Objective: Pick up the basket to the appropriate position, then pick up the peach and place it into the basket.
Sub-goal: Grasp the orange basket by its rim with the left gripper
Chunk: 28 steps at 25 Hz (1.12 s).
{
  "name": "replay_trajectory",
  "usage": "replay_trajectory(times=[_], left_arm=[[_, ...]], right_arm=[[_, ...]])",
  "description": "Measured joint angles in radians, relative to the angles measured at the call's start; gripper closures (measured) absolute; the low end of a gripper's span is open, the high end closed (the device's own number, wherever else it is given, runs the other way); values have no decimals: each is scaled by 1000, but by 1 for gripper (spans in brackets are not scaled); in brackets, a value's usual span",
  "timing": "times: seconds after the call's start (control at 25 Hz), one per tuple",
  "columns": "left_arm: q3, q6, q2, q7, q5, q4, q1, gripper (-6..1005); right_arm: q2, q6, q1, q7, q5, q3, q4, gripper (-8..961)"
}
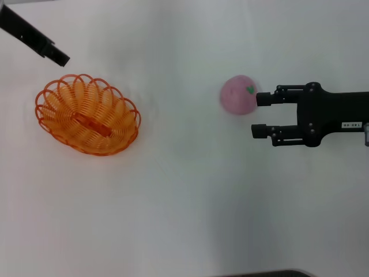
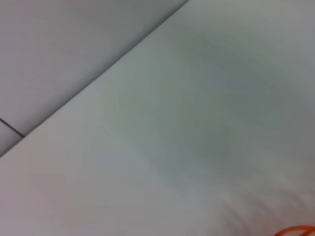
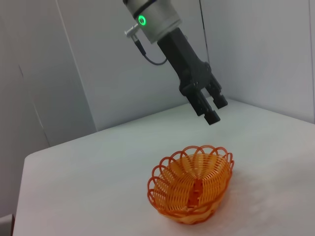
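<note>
The orange wire basket (image 1: 86, 112) stands upright on the white table at the left; it also shows in the right wrist view (image 3: 192, 189), and a sliver of its rim shows in the left wrist view (image 2: 295, 230). My left gripper (image 1: 57, 57) hangs above and behind the basket, apart from it, and shows in the right wrist view (image 3: 210, 109). The pink peach (image 1: 238, 95) with a green leaf mark lies at the centre right. My right gripper (image 1: 262, 115) is open and empty. The peach lies just beyond its far fingertip (image 1: 264, 99), not between the fingers.
The white table (image 1: 184, 202) spreads between the basket and the peach. Grey walls stand behind the table's far edge (image 3: 98, 132) in the right wrist view. A dark edge (image 1: 265, 273) shows at the bottom of the head view.
</note>
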Motion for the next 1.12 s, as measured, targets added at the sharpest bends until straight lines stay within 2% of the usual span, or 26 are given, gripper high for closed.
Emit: replay_trajectory(times=[0.24,0.68,0.92,1.12], left_arm=[[5,-43,14,0,2,-86,7,277],[30,-147,15,10,3,-211,25,278],[50,-178,10,10,3,-237,31,276],[51,-183,6,11,3,-234,38,440]], right_arm=[[3,5,0,-1,-2,0,1,226],[11,15,3,-15,-2,-2,5,229],[12,32,6,-17,-2,-3,14,230],[14,38,6,-17,-2,-3,14,232]])
